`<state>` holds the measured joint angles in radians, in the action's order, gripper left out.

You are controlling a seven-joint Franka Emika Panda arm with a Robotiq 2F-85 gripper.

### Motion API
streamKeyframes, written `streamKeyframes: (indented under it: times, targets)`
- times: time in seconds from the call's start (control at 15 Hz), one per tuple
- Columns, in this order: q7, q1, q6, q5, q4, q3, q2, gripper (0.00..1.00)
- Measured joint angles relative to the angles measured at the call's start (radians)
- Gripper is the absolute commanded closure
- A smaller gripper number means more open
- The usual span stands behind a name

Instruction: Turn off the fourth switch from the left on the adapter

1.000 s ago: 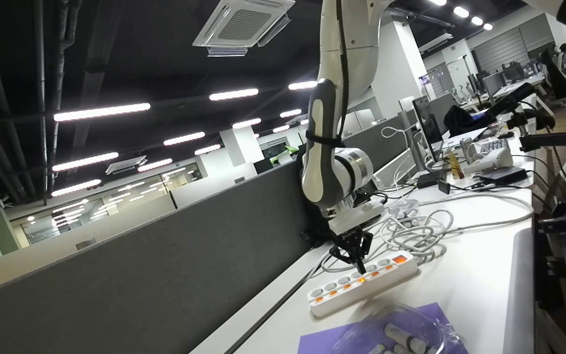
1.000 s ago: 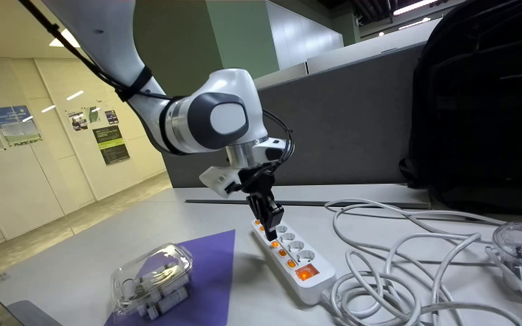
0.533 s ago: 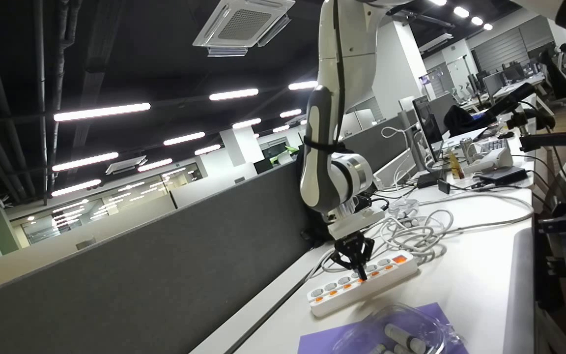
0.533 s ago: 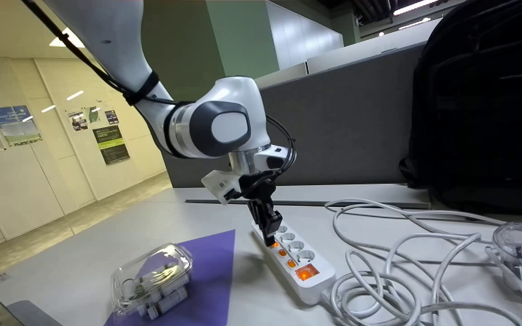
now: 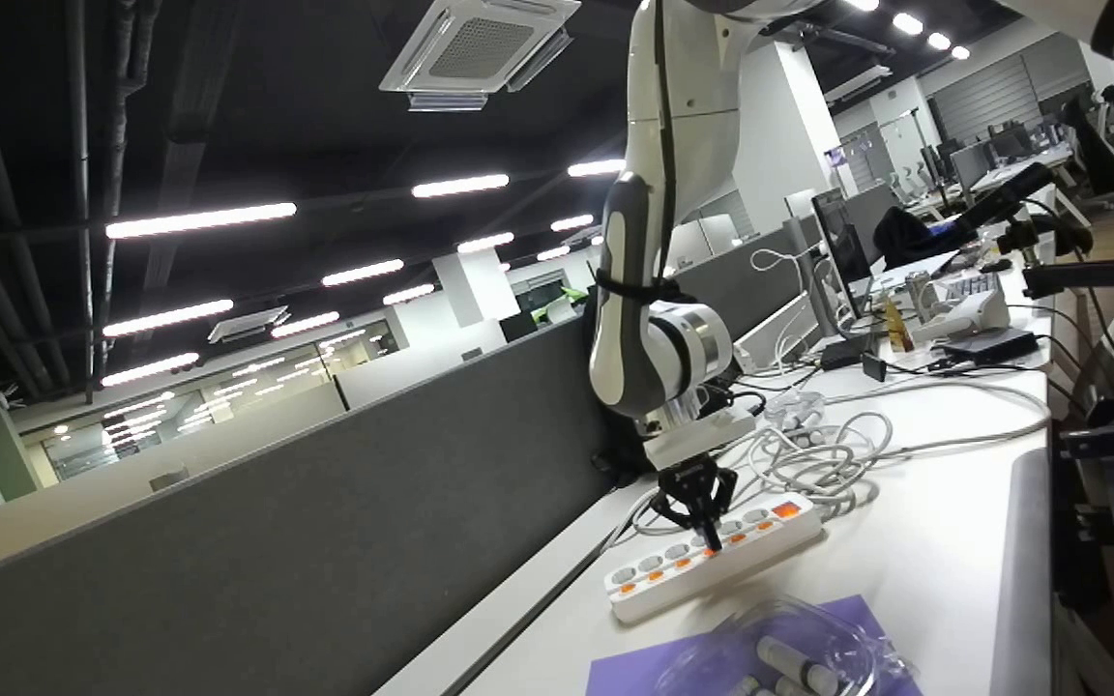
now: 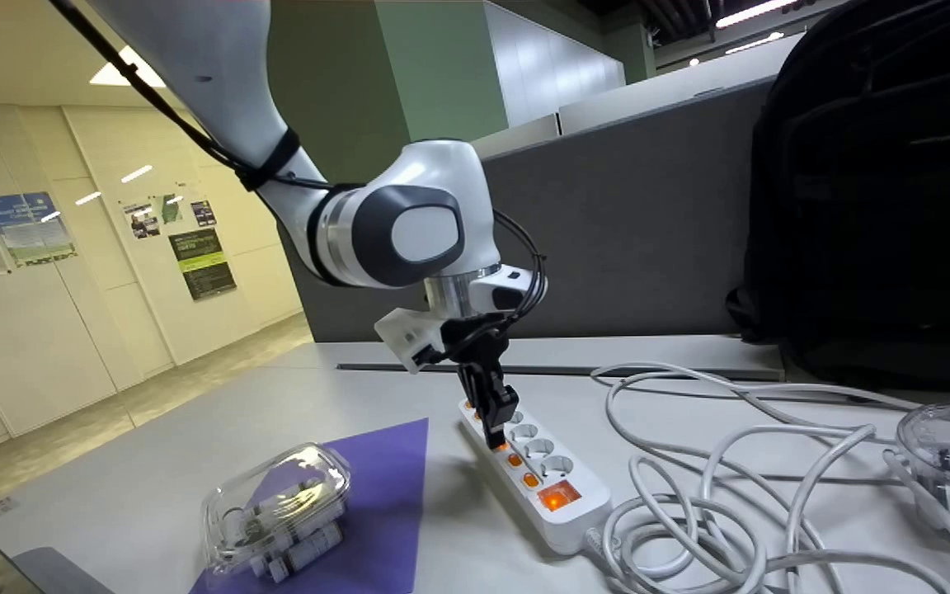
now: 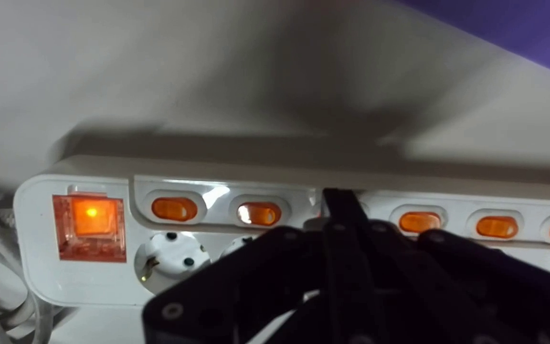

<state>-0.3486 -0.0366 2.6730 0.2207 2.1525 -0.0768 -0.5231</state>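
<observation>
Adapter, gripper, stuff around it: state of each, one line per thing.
Fingers: shut
Main switch: lit
Fourth switch: mostly hidden by the fingers, on/off unclear
Other small switches: look unlit
Sockets: no plugs seen
White cables: loosely coiled
Clear container: looks closed
Ceiling lights: on

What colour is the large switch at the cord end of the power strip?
The large switch is orange and glowing; it shows best in the wrist view.
</observation>
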Motion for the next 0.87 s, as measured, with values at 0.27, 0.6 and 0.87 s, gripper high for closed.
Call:
streamKeyframes:
  times: [0.27,0.6,0.87]
  targets:
    - [0.000,-0.009,-0.025,0.026,-0.018,0.000,-0.008,1.00]
    - [0.000,-0.030,-0.080,0.066,-0.050,0.000,-0.026,1.00]
    - [0.000,-0.046,-0.126,0.083,-0.074,0.000,-0.037,1.00]
